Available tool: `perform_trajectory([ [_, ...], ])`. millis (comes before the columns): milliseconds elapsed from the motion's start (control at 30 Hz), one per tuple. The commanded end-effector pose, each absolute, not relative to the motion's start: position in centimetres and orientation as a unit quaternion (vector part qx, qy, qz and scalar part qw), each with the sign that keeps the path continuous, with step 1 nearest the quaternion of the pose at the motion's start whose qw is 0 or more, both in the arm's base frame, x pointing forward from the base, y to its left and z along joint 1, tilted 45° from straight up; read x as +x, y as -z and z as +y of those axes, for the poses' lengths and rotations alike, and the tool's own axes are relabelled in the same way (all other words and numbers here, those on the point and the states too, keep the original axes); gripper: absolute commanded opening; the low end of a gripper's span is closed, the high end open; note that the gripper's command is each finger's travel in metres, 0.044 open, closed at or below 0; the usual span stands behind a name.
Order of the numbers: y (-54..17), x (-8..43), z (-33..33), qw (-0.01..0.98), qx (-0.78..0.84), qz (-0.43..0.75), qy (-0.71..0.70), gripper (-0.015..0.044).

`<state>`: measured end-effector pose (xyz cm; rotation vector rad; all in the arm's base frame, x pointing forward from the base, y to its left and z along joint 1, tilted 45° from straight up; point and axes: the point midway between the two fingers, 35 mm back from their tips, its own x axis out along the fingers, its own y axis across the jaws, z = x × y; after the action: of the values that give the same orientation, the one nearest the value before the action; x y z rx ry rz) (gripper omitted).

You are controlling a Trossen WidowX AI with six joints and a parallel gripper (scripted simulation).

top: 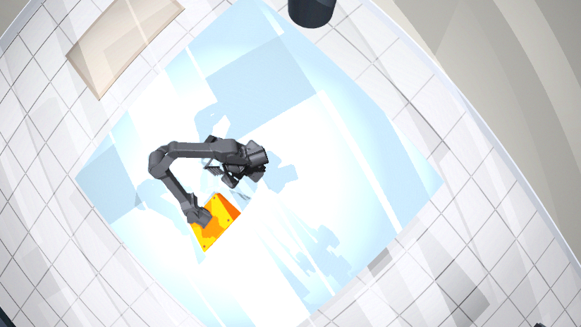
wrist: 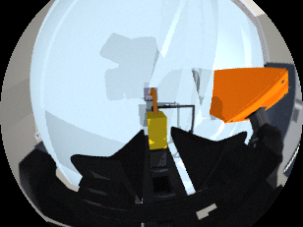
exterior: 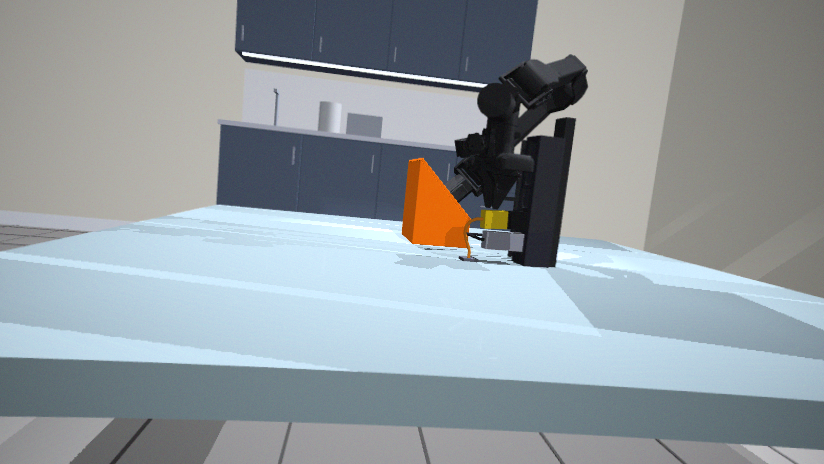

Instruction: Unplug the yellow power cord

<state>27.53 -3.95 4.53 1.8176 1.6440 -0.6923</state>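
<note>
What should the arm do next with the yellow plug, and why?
Probably close the fingers on the yellow plug. In the wrist view it sits between the parted fingers, apparently ungripped, and in the exterior view it looks seated against the black power strip.

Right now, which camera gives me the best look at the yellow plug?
The exterior view: the yellow plug shows side-on, seated against the black power strip above a grey plug. The wrist view shows it partly, between the gripper fingers. In the top view the arm hides it.
</note>
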Motion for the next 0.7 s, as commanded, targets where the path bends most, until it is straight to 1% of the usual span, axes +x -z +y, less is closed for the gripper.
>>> perform_trajectory([
  [0, -4.70, 27.41, -3.67, 0.288, 0.684, 0.617, 0.260, 0.0160],
  [400, -3.87, 27.53, -2.84, 0.288, 0.684, 0.617, 0.260, 0.0160],
  [533, -4.05, 27.55, -3.05, 0.291, 0.682, 0.618, 0.260, 0.0055],
  [667, -4.05, 27.55, -3.05, 0.291, 0.682, 0.618, 0.260, 0.0028],
])
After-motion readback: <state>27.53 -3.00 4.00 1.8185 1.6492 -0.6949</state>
